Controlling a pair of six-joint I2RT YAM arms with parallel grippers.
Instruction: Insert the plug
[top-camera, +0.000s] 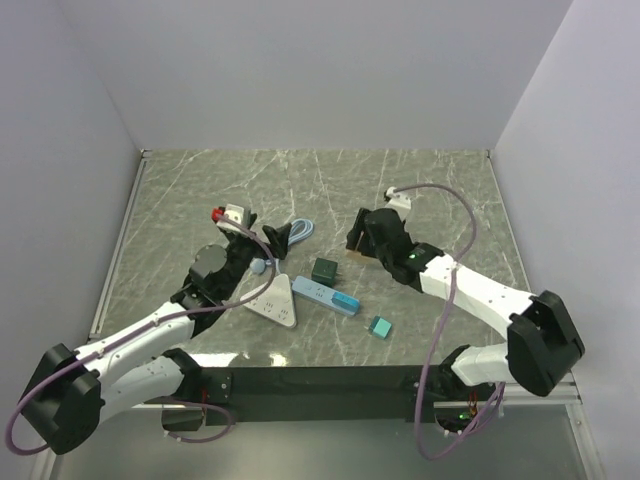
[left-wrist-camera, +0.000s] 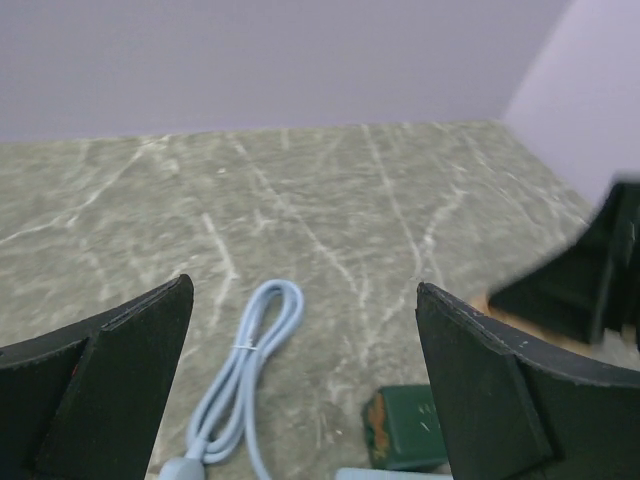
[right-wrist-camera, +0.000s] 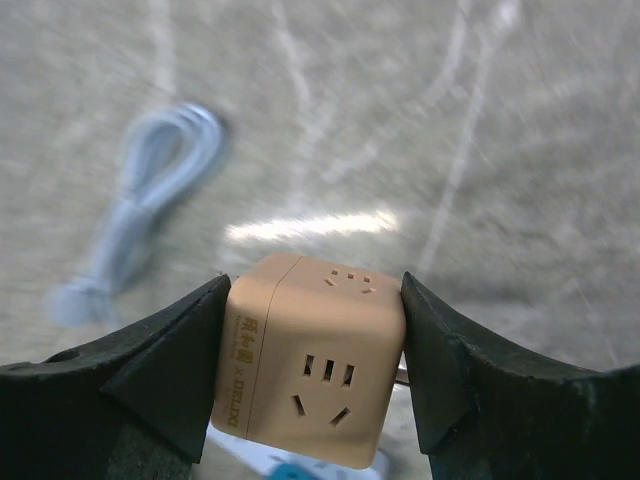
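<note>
My right gripper (right-wrist-camera: 315, 283) is shut on a tan cube socket (right-wrist-camera: 310, 375) and holds it above the table; in the top view this gripper (top-camera: 356, 238) is right of centre. A coiled light-blue cable (left-wrist-camera: 245, 375) lies on the marble, its plug end (left-wrist-camera: 180, 465) at the bottom edge of the left wrist view. The cable also shows in the top view (top-camera: 300, 232) and, blurred, in the right wrist view (right-wrist-camera: 150, 215). My left gripper (left-wrist-camera: 302, 288) is open and empty above the cable; in the top view it (top-camera: 274, 240) is just left of the coil.
A dark green cube (top-camera: 324, 270) sits mid-table, also seen in the left wrist view (left-wrist-camera: 405, 428). A white triangular power strip (top-camera: 275, 300), a white-and-blue strip (top-camera: 327, 293) and a small teal block (top-camera: 379, 326) lie nearer the arms. White walls enclose the table.
</note>
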